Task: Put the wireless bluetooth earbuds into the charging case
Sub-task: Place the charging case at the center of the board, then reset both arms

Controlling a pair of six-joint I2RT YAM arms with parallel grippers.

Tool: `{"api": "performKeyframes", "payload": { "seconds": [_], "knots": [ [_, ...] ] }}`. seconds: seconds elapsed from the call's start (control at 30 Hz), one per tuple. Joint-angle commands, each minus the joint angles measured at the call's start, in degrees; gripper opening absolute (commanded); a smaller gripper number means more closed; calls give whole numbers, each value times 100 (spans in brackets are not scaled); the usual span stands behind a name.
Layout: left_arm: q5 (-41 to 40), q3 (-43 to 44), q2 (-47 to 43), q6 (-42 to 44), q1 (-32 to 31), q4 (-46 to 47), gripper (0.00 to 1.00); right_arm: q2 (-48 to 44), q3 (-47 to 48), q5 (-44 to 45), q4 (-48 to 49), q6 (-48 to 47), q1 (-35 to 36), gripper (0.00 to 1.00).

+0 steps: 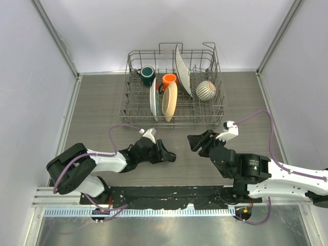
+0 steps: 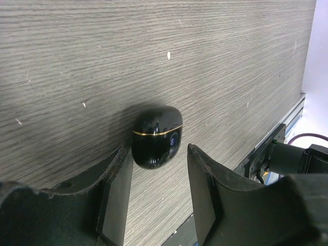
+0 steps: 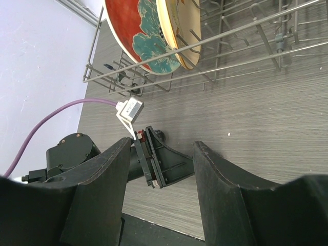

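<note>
A glossy black oval charging case (image 2: 156,136) with a thin gold seam lies shut on the wood-grain table. It sits at the tips of my left gripper (image 2: 159,154), whose jaws stand apart: the case rests against the left finger (image 2: 120,179), and a gap separates it from the other. From above, the left gripper (image 1: 166,154) is low over the table's middle and the case shows just past its fingertips. My right gripper (image 1: 197,141) faces it from the right, open and holding nothing (image 3: 163,146). No earbuds show in any view.
A wire dish rack (image 1: 221,108) stands at the back of the table with plates, a green mug (image 1: 147,75), an orange mug (image 1: 169,80) and a striped bowl (image 1: 206,90). Grey walls close in both sides. A black rail (image 1: 169,195) runs along the near edge.
</note>
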Motion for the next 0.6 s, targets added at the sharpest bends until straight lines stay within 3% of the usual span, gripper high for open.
{"api": "performKeyframes", "payload": {
  "seconds": [0.0, 0.33, 0.43, 0.5, 0.57],
  "knots": [
    [-265, 96, -325, 157, -35, -584, 50, -74, 31, 279, 74, 148, -11, 57],
    [-643, 456, -1905, 728, -61, -2157, 54, -188, 180, 762, -382, 51, -20, 58],
    [-809, 799, -2346, 947, -70, -2850, 54, -267, 233, 1017, -909, 174, -64, 67],
    [-1063, 1009, -2759, 957, -70, -3361, 55, -258, 233, 948, -998, -175, -195, 80],
    [-1407, 1089, -3136, 992, -70, -3748, 56, -31, 294, 860, -1313, -327, -344, 87]
  ]
}}
